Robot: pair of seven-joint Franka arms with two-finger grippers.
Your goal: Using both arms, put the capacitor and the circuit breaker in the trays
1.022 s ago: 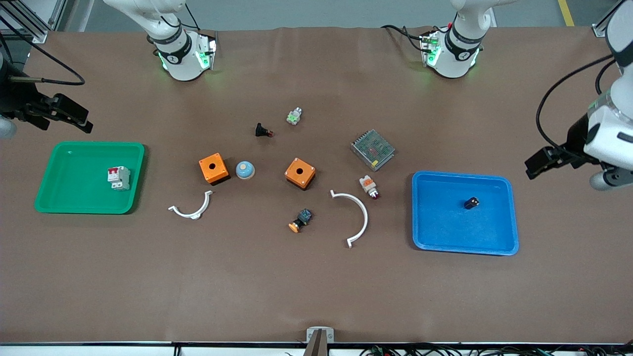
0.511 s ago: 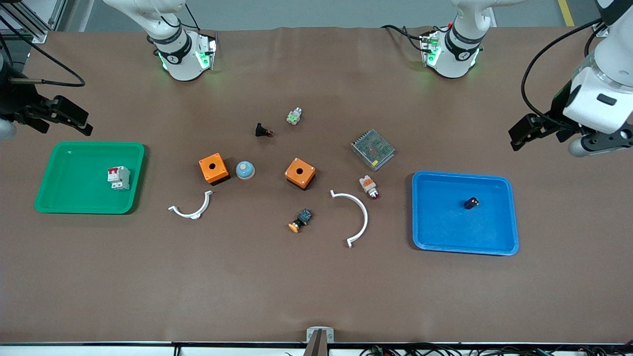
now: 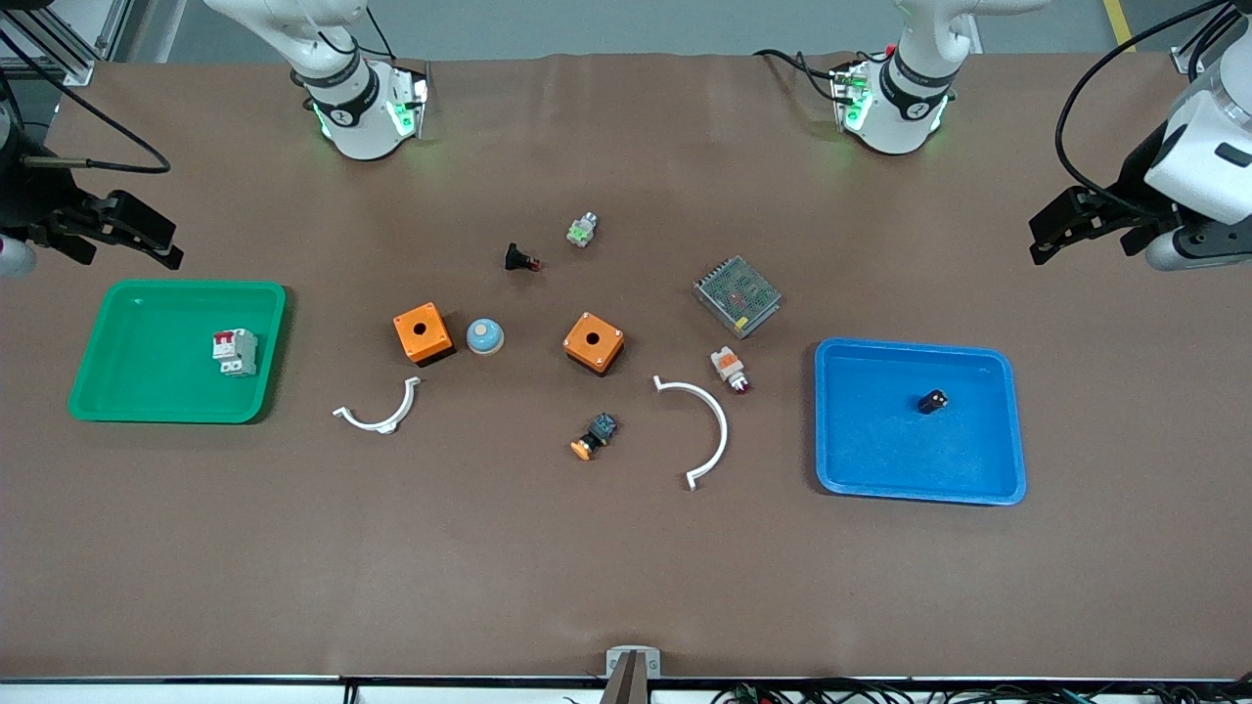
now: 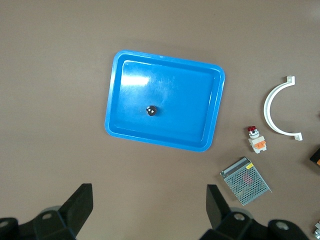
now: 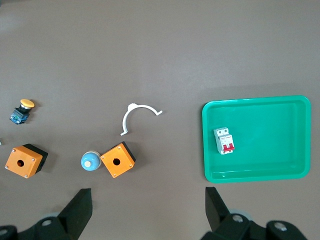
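The small dark cylindrical capacitor (image 3: 932, 401) is lying on the floor of the shallow blue plastic tray (image 3: 1012, 430) at the left arm's end of the table, near the tray's middle and touching none of its walls. The white-grey rectangular circuit breaker (image 3: 235, 351) with red switch levers is lying flat inside the shallow green plastic tray (image 3: 117, 391) at the right arm's end, likewise free of the walls. Each part is resting in the tray on the side of the arm that serves it, which suggests both placements are complete.

The left gripper (image 3: 1051, 230) is hanging in the air over bare brown table covering, off the blue tray's edge farther from the front camera. Its own wrist view shows its two black fingers (image 4: 77, 205) spread wide with nothing between them, looking down on the blue tray. The right gripper (image 3: 147, 238) is hanging over bare table just off the green tray's farther edge; its fingers (image 5: 80, 207) are likewise parted and empty.

The clutter in the table's middle appears to be outside the task: two orange square boxes (image 3: 422, 332), a blue-and-cream dome (image 3: 484, 336), two white curved clips (image 3: 706, 430), a grey perforated metal module (image 3: 737, 295), a white-and-orange indicator lamp (image 3: 730, 368) and a black push-button with a red tip (image 3: 518, 259). None is lying in either tray.

Judgement: both grippers are released and standing off the trays, consistent with a finished task; no remaining hazard is evident.
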